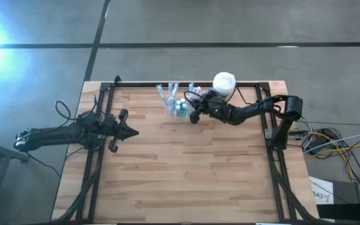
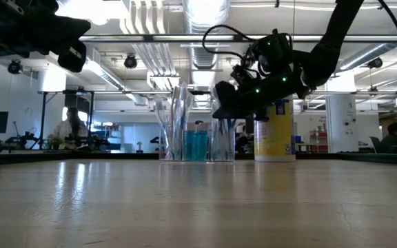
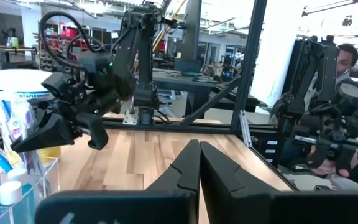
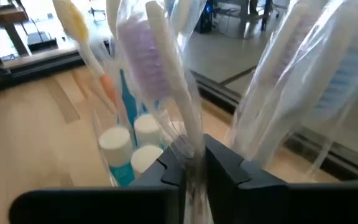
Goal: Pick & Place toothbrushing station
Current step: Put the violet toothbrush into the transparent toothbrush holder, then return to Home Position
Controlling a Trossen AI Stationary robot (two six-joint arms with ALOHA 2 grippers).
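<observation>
The toothbrushing station point(image 1: 179, 103) is a see-through plastic holder with wrapped toothbrushes and small white-capped tubes. It stands on its base at the table's far middle and also shows in the low view point(image 2: 195, 141). My right gripper point(image 1: 194, 110) is at its right side, shut on it point(image 4: 195, 163). A white-lidded canister with a yellow label point(image 1: 224, 82) stands just right of the station. My left gripper point(image 1: 134, 132) hovers shut and empty over the table's left middle point(image 3: 199, 158). My right gripper pinches something thin and see-through point(image 4: 194, 182) between its two fingers, at the station's right side, below a wrapped white toothbrush handle point(image 4: 180, 115). Whether that is the holder's wall or the wrapper, I cannot tell. The fingers come from the table's right, slanting down. The station stands upright on the table.
The black frame rail point(image 1: 186, 84) runs along the table's far edge just behind the station and canister. Bare wood point(image 1: 180, 169) lies toward the near edge. People sit in the room beyond the table point(image 3: 344, 62).
</observation>
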